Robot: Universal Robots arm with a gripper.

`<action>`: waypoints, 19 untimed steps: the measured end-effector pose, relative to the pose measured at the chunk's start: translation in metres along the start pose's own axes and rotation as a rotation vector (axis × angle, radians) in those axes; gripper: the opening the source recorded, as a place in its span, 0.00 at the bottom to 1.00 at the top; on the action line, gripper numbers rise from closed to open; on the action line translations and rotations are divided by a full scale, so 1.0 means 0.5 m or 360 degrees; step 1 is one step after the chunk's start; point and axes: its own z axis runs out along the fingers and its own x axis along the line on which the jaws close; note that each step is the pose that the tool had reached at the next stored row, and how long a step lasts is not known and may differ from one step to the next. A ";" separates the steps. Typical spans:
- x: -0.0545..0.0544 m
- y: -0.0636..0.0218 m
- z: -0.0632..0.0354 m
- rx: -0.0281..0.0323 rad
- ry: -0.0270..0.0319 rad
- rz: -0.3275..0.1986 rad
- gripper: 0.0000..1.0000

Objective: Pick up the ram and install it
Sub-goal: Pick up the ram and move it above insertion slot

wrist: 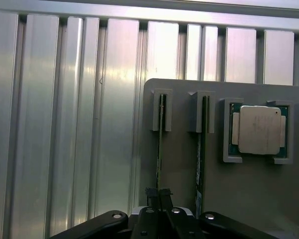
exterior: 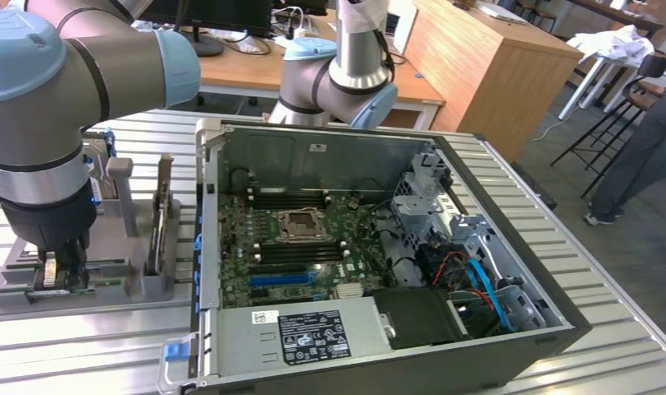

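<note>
Since the grey holder (wrist: pixel 258 199) stood the ram (wrist: pixel 159 149) on edge — thin faces offered — the hand (wrist: pixel 158 194) was clamped on it, at the exterior view's left.

On your desk (exterior: pixel 69 354), the parts holder (exterior: pixel 129 292) sits at the exterior view's left, with the open computer case (exterior: pixel 310 156) just beside it. The motherboard (exterior: pixel 300 247) lies in the case, behind the power supply (exterior: pixel 310 333). In the holder, the ram (wrist: pixel 159 144) stands under the claw (wrist: pixel 158 195), with a second stick (wrist: pixel 202 149) between it and the CPU (wrist: pixel 258 129).
</note>
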 end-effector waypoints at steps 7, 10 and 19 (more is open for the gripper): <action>0.000 0.000 0.000 0.00003 -0.00007 0.0015 0.12; 0.000 0.000 0.000 0.00005 -0.00010 0.0023 0.12; 0.000 0.000 0.000 0.00009 -0.00017 0.0039 0.12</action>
